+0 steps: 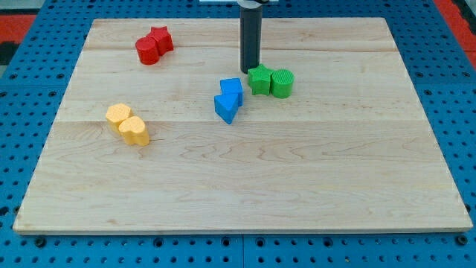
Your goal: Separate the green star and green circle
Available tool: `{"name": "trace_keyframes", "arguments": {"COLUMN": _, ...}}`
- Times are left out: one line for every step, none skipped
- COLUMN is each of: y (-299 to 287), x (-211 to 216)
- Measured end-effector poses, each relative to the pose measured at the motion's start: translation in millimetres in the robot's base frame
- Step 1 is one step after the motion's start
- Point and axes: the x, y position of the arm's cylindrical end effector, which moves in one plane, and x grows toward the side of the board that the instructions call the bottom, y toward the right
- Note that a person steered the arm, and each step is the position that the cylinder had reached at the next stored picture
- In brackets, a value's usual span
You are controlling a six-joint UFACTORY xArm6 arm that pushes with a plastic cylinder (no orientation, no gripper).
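The green star (259, 79) and the green circle (282, 83) stand side by side and touching, a little above the board's middle, the star on the view's left. My tip (249, 70) comes down from the view's top and rests just at the star's upper left edge, touching or nearly touching it.
A blue cube (232, 90) and a blue triangle-like block (225, 107) sit just left of and below the green pair. A red star (161, 39) and red circle (147, 50) are at the upper left. Two yellow blocks (127, 123) lie at the left. The wooden board (238, 186) sits on a blue pegboard.
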Motion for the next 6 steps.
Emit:
{"name": "trace_keyframes", "arguments": {"y": 7, "x": -2}}
{"name": "trace_keyframes", "arguments": {"y": 43, "x": -2}}
{"name": "trace_keyframes", "arguments": {"y": 89, "x": -2}}
{"name": "trace_keyframes", "arguments": {"y": 132, "x": -2}}
{"name": "trace_keyframes", "arguments": {"y": 121, "x": 14}}
{"name": "trace_keyframes", "arguments": {"y": 90, "x": 39}}
